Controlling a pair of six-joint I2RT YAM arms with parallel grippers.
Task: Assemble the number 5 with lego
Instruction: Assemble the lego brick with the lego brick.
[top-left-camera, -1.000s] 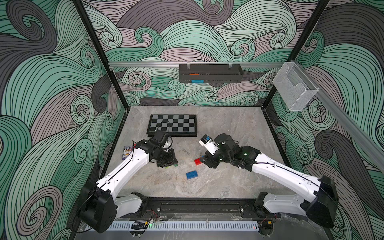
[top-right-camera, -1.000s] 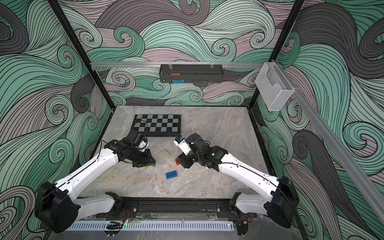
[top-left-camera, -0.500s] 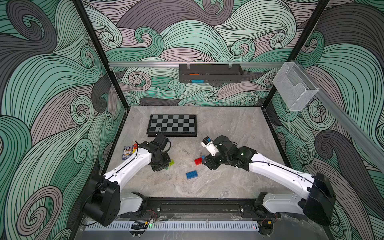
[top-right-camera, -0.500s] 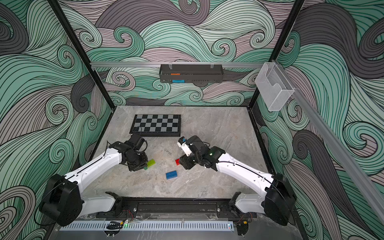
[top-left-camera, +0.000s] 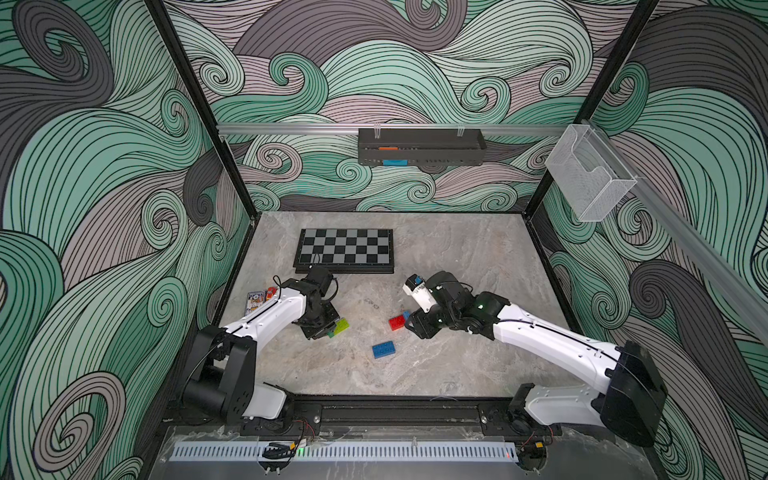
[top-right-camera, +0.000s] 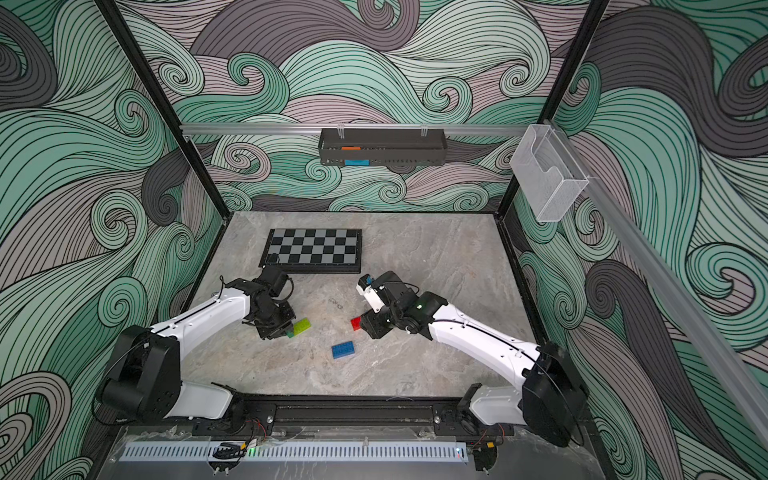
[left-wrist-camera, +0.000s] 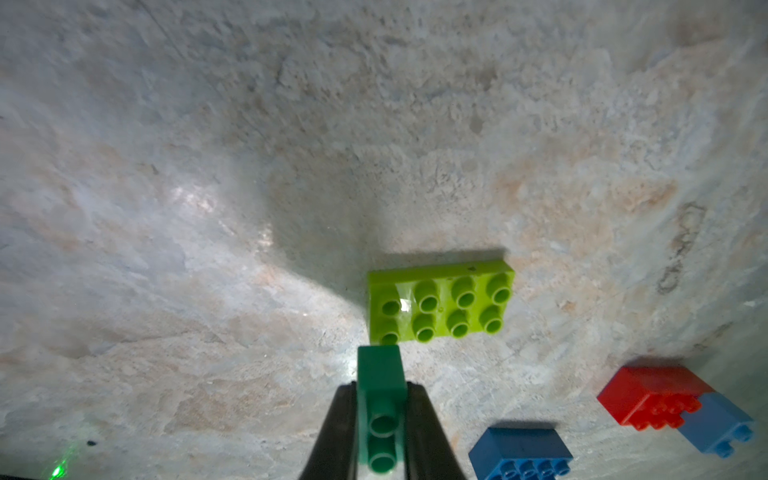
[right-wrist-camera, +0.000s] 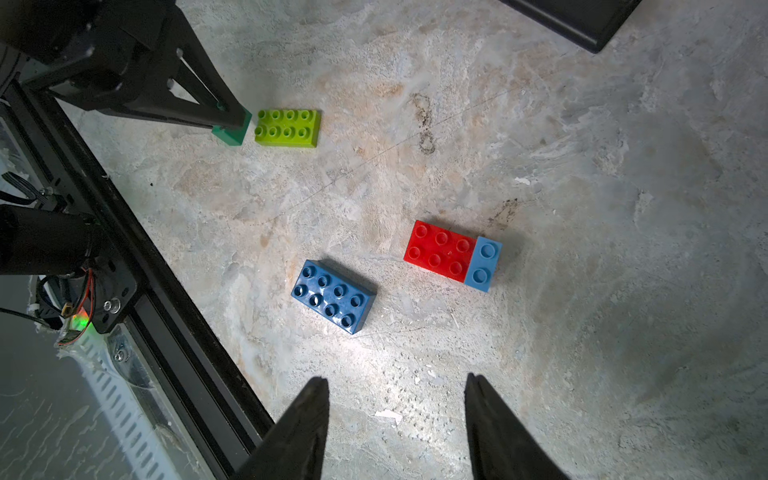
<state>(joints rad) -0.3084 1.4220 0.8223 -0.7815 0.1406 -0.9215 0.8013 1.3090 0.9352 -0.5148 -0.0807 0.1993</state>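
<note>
Right now my left end effector (left-wrist-camera: 381, 395) is pinching a tiny dark-green plastic brick (left-wrist-camera: 380, 374) between its two black fingers (left-wrist-camera: 336, 428), studs facing the wrist camera. The brick's far end sits just beside one short end of the long lime-green studded plastic brick (left-wrist-camera: 440, 305), which lies flat and studs up on the grey stone-look worktop (top-left-camera: 457, 270). I cannot tell whether the two touch. In both top views this pair sits on my left side of the worktop (top-left-camera: 341, 326) (top-right-camera: 302, 326).

My right end effector (right-wrist-camera: 395, 378) is spread and holds nothing, and bare worktop shows between its fingers (right-wrist-camera: 303, 428). Near it lies the red studded plastic brick (right-wrist-camera: 440, 249), with the tiny light-blue plastic brick (right-wrist-camera: 482, 264) pressed flush against one short end, both studs up. The dark-blue studded plastic brick (right-wrist-camera: 332, 305) lies alone, a little apart from the red one and nearer my base rail.

Further back, the black-and-grey checkered board (top-left-camera: 345, 251) lies flat, well apart from all five bricks.
</note>
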